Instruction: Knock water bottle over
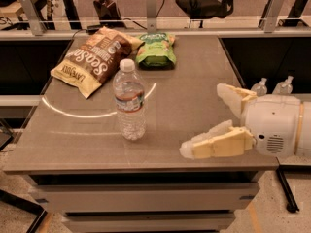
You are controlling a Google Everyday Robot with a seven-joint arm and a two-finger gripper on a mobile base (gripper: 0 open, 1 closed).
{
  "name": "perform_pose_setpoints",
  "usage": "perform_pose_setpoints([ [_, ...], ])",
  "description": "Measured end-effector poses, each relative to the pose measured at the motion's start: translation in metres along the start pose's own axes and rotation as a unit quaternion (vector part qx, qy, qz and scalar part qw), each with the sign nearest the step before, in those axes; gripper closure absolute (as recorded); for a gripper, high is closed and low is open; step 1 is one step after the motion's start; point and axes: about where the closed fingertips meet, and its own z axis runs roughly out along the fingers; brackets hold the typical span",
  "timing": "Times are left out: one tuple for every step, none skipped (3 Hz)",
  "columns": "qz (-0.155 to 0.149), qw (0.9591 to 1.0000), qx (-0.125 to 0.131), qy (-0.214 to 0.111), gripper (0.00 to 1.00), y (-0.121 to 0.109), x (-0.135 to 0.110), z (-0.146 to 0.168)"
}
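The water bottle (129, 100) stands upright on the grey table (189, 106), left of centre. It is clear ribbed plastic with a white cap and a narrow label band. My gripper (203, 121) comes in from the right edge of the view, over the table's right front part. It is open, with one cream finger (216, 142) stretched toward the bottle and the other finger (233, 97) farther back. The nearer fingertip is about a bottle's width to the right of the bottle and does not touch it.
A brown chip bag (92, 59) lies at the back left and a green snack bag (155, 49) at the back centre. Two small pump-top bottles (272, 86) stand beyond the table's right edge. A railing (150, 30) runs behind the table.
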Motion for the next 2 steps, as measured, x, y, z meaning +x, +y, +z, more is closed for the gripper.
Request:
perform_pose_setpoints([
  [-0.003, 0.9998, -0.011, -0.013, 0.0, 0.004, 0.004, 0.027],
  [-0.003, 0.9998, -0.011, -0.019, 0.0, 0.0, 0.01, 0.049],
])
